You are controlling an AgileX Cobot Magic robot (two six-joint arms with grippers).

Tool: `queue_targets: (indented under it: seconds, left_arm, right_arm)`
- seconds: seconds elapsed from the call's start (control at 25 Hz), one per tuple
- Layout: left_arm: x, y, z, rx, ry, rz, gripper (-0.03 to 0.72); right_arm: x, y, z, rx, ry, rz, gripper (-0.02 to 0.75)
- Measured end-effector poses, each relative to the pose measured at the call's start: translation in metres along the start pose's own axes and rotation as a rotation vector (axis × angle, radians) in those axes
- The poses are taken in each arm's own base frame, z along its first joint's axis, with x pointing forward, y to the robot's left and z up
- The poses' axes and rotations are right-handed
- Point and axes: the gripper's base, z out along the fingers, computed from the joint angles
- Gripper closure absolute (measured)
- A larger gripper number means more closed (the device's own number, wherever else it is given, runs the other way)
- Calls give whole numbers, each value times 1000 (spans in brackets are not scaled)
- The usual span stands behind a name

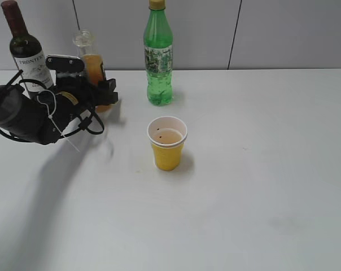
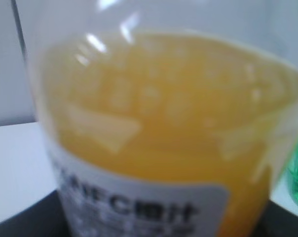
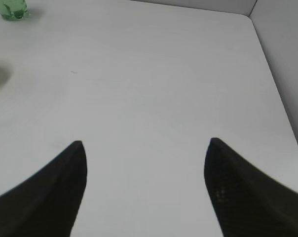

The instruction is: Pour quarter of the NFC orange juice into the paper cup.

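The NFC orange juice (image 1: 92,63) stands upright at the back left, its top open and its body partly hidden by my left gripper (image 1: 103,93). The left gripper is shut on the bottle's lower part. In the left wrist view the bottle (image 2: 159,123) fills the frame, blurred, with orange liquid above its white label. The yellow paper cup (image 1: 167,144) stands mid-table, apart from the bottle, with some orange liquid in it. My right gripper (image 3: 145,148) is open and empty over bare table and does not show in the exterior view.
A dark wine bottle (image 1: 25,48) stands just left of the juice bottle. A tall green bottle (image 1: 158,56) stands behind the cup, and it also shows in the right wrist view (image 3: 11,9). A grey wall runs behind the table.
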Motion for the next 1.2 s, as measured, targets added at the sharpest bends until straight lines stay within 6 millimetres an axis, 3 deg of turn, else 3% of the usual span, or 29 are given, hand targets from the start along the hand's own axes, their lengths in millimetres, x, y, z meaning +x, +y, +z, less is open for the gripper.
queue_targets:
  seconds: [0.2, 0.44, 0.68, 0.96, 1.2]
  left_arm:
    - [-3, -2, -1, 20, 0, 18, 62]
    - [-17, -3, -18, 27, 4, 59, 36]
    - [-29, -2, -56, 27, 35, 76, 37]
    - [-44, -1, -117, 29, 57, 83, 63]
    - [-71, 0, -159, 34, 174, 152, 87]
  right_arm:
    - [0, 0, 0, 0, 0, 0, 149]
    - [0, 0, 0, 0, 0, 0, 149]
    - [0, 0, 0, 0, 0, 0, 149]
    - [0, 0, 0, 0, 0, 0, 149]
    - [0, 0, 0, 0, 0, 0, 149]
